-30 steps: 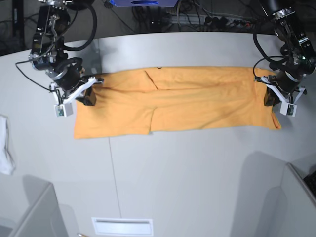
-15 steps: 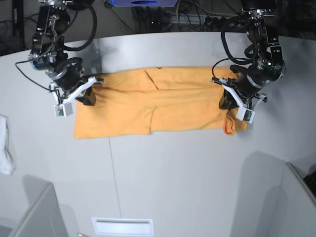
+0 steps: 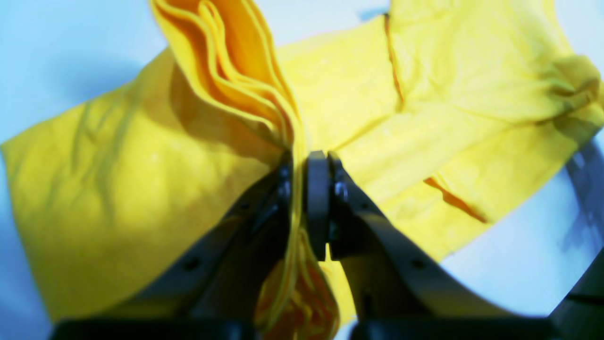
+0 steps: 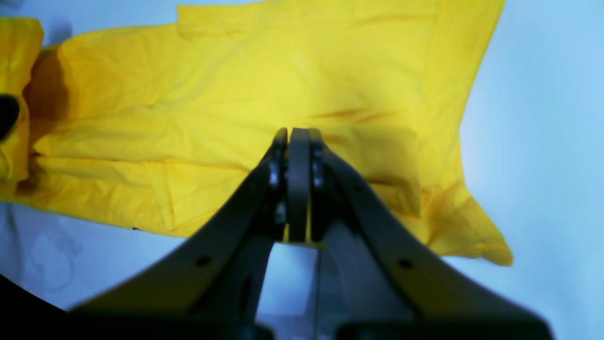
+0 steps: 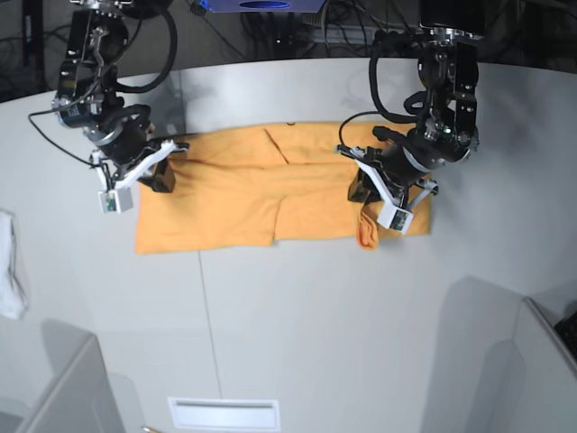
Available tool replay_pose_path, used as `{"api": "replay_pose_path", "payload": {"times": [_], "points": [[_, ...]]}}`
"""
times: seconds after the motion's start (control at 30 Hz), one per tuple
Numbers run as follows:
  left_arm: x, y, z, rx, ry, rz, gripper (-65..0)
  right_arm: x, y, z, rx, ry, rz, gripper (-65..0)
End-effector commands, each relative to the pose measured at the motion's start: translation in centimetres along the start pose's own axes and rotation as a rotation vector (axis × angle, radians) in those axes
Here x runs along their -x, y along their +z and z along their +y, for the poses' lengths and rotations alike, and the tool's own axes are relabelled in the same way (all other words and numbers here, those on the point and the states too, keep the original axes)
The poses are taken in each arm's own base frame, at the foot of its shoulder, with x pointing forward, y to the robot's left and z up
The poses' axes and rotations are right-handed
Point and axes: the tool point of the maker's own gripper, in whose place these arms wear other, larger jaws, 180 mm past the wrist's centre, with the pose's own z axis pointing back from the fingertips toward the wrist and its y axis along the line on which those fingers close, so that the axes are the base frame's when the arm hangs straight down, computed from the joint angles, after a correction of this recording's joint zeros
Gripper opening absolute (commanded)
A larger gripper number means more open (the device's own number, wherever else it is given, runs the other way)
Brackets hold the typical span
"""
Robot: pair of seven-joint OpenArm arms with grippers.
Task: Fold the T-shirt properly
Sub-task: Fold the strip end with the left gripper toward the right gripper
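Grey bench (image 5: 297, 334) carries T-shirt (image 5: 243, 185), soft, light, limp, best pinched at layered edges: left tool (image 3: 302, 189) clenched on its bunched end, right tool (image 4: 292, 184) clenched above its opposite end.

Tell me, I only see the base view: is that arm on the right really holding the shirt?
Observer: Yes. The left gripper pinches several stacked layers of the shirt.
Operator: And the other arm?
Observer: The right gripper is shut, with the cloth edge just behind its tips; a grip cannot be confirmed.
Operator: Any writing on the shirt?
Observer: None shows in either wrist view, only plain yellow cloth and seams.
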Motion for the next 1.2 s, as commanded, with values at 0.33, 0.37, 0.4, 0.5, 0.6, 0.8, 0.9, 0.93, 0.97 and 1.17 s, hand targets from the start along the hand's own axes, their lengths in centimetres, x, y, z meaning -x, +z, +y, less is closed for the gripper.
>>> {"api": "replay_pose_path", "payload": {"times": [0.33, 0.37, 0.4, 0.5, 0.6, 0.8, 0.9, 0.93, 0.97, 1.17], "points": [[-0.7, -0.6, -0.7, 0.027, 0.024, -0.030, -65.0, -1.3, 0.3, 0.1, -0.008, 0.012, -0.047, -65.0], [-0.7, -0.6, -0.7, 0.027, 0.024, -0.030, -65.0, -1.3, 0.3, 0.1, -0.008, 0.012, -0.047, -65.0], [-0.7, -0.6, -0.7, 0.027, 0.024, -0.030, -65.0, -1.3, 0.3, 0.1, -0.008, 0.012, -0.047, -65.0], [-0.7, -0.6, -0.7, 0.027, 0.024, -0.030, -65.0, -1.3, 0.2, 0.5, -0.015, -0.001, -0.052, -65.0], [-0.7, -0.6, -0.7, 0.027, 0.024, -0.030, -65.0, -1.3, 0.1, 0.6, -0.016, -0.004, -0.052, -65.0], [-0.7, -0.5, -0.5, 0.022, 0.019, -0.028, -65.0, -1.3, 0.1, 0.6, -0.016, -0.004, -0.052, -65.0], [-0.7, -0.5, -0.5, 0.022, 0.019, -0.028, -65.0, -1.3, 0.1, 0.6, -0.016, -0.004, -0.052, -65.0], [-0.7, -0.5, -0.5, 0.022, 0.019, -0.028, -65.0, -1.3, 0.1, 0.6, -0.016, -0.004, -0.052, -65.0], [-0.7, -0.5, -0.5, 0.023, 0.020, -0.028, -63.5, -1.3, 0.1, 0.6, -0.016, -0.004, -0.051, -65.0], [-0.3, -1.1, -2.2, 0.061, -0.012, -0.006, -39.8, -1.3, 0.1, 0.6, -0.016, -0.004, -0.049, -65.0]]}}
